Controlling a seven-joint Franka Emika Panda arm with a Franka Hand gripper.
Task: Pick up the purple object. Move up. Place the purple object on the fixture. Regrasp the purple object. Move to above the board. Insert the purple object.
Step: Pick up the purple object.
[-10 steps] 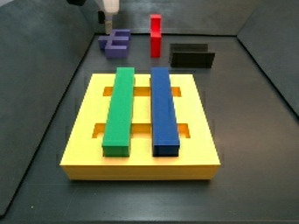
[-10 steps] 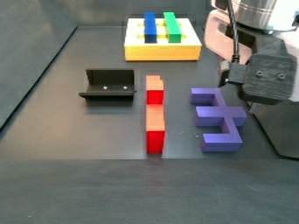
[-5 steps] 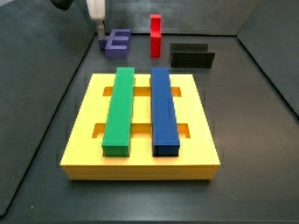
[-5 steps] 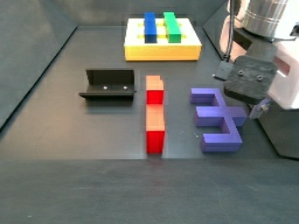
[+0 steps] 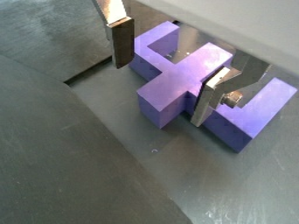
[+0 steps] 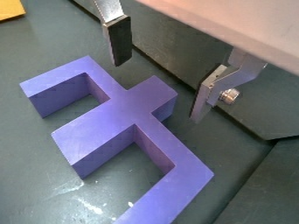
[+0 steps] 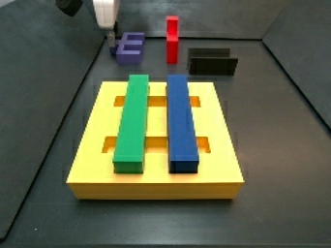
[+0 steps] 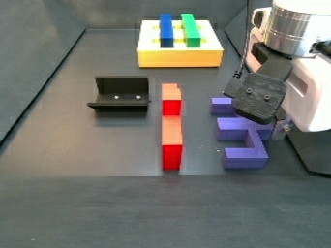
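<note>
The purple object [image 5: 176,83] is a comb-shaped block lying flat on the dark floor. It also shows in the other wrist view [image 6: 111,118] and in both side views [image 7: 130,46] [image 8: 241,138]. My gripper [image 5: 167,68] is open and empty just above it. In both wrist views the silver fingers [image 6: 117,39] stand on either side of its middle prong without touching it. In the side views the gripper [image 8: 254,114] hangs over the block [image 7: 107,21]. The black fixture [image 8: 119,94] stands apart, also seen in a side view [image 7: 212,62]. The yellow board [image 7: 91,155] [image 8: 181,58] lies flat.
An upright red bar [image 7: 172,39] [image 8: 171,126] stands between the purple object and the fixture. A green bar [image 7: 132,118] and a long blue bar [image 7: 181,121] lie across the board's slots. Dark walls enclose the floor.
The gripper has come down and shifted over the purple object, with its open fingers now on either side of the middle prong. Nothing else moved.
</note>
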